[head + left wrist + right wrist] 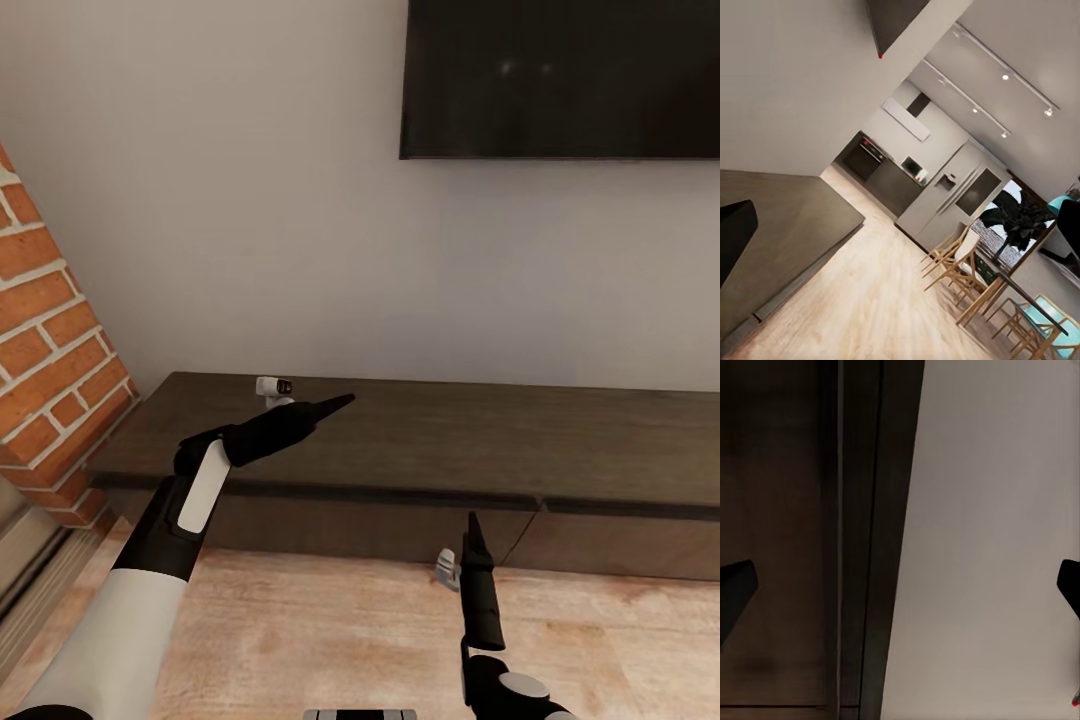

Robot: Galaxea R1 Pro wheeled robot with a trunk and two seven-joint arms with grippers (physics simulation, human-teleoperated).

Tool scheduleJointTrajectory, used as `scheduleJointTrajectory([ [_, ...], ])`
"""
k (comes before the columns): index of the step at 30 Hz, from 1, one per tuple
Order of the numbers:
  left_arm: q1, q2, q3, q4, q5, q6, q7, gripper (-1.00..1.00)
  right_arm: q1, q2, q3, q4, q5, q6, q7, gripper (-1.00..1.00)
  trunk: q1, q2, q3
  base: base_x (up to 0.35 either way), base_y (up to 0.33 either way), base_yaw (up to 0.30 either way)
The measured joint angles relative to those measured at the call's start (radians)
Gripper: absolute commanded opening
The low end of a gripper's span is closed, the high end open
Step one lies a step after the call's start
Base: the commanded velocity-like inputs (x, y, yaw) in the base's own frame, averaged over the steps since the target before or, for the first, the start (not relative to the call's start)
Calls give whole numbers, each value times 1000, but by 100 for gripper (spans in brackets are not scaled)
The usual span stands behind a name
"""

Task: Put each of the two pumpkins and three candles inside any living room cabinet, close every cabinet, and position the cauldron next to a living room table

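Note:
The long low dark brown cabinet (450,440) runs along the white wall, and the drawer fronts I can see sit flush and closed. My left gripper (335,403) hovers just above its top near the left end, pointing right, open and empty. Its wrist view looks along the cabinet (787,217) between the spread fingers of the left gripper (900,229). My right gripper (470,525) points up in front of the drawer fronts, open and empty. In its wrist view, the right gripper (900,585) faces the cabinet's front edge (862,510). The pumpkins, candles, cauldron and table are out of view.
A black TV (560,75) hangs on the wall above the cabinet. The red brick fireplace (50,340) stands at the left. Light wood floor (330,630) lies in front. Far off, the left wrist view shows wooden dining chairs (960,266) and a grey kitchen (892,176).

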Motion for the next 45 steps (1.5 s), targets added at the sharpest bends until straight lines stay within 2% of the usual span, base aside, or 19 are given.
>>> scheduleJointTrajectory([
  [5, 0, 0, 0, 0, 0, 0, 0, 100, 1, 27, 0, 3, 1, 0, 2, 100, 0, 0, 0, 0, 0, 0],
  [9, 0, 0, 0, 0, 0, 0, 0, 100, 1, 36, -1, 8, 1, 0, 5, 100, 0, 0, 0, 22, 0, 0],
  [21, 1, 0, 0, 0, 0, 0, 0, 100, 2, 39, -1, 20, 2, 0, 3, 100, 0, 0, 0, 79, 0, 0],
  [35, 1, 0, 0, 0, 0, 0, 0, 100, 2, 39, 0, 20, 1, -1, -1, 100, 6, -3, -54, 0, 0, 0],
  [45, 1, 0, 0, 1, 2, 0, 0, 100, 2, 38, 0, 18, -7, -2, -4, 100, 6, -3, -54, 0, 0, 0],
])
